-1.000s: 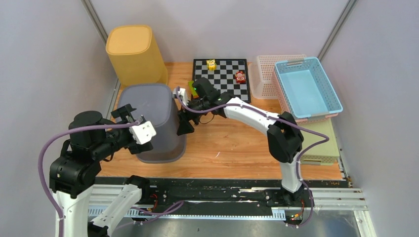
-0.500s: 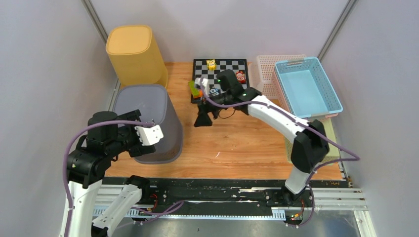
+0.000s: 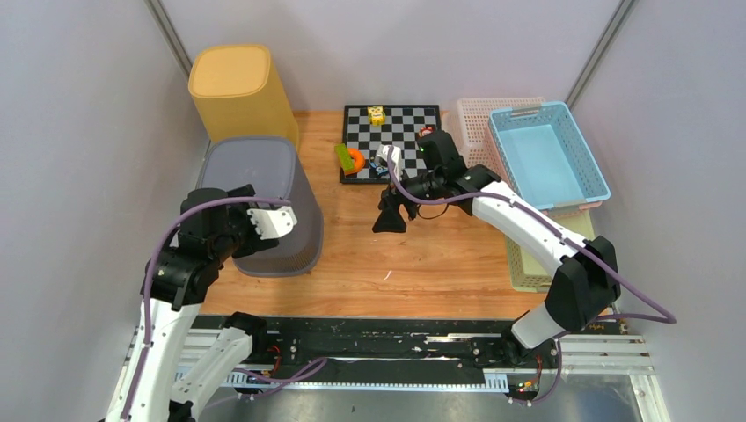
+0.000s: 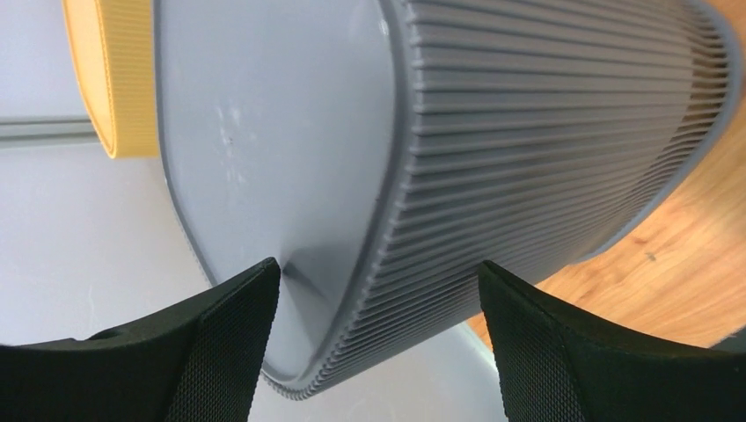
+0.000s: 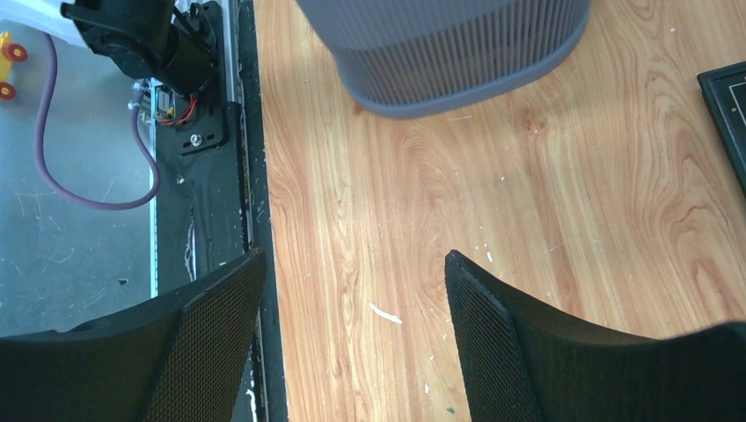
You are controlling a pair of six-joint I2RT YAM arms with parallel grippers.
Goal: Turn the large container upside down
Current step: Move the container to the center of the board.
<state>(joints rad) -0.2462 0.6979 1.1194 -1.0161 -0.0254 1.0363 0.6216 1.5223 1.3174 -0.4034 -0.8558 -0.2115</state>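
Observation:
The large grey ribbed container (image 3: 268, 211) stands at the table's left with its flat base up and its wider rim on the wood. My left gripper (image 3: 239, 239) is open at its near left side. In the left wrist view the jaws (image 4: 376, 268) straddle the base's edge (image 4: 387, 220), and I cannot tell whether they touch it. My right gripper (image 3: 390, 218) is open and empty over bare wood, well to the right of the container. In the right wrist view (image 5: 354, 257) the container's rim (image 5: 457, 83) lies ahead of it.
A yellow container (image 3: 239, 92) stands base up behind the grey one. A checkerboard (image 3: 396, 145) with small toy cars and a green and orange toy (image 3: 349, 158) lie at the back. A blue basket (image 3: 547, 158), a pale mesh basket (image 3: 479, 132) and a flat yellowish crate (image 3: 567, 259) are on the right.
My right gripper drew away from the container's right side and moved right over the table. The left arm swung in towards the container. The container shifted a little back and left.

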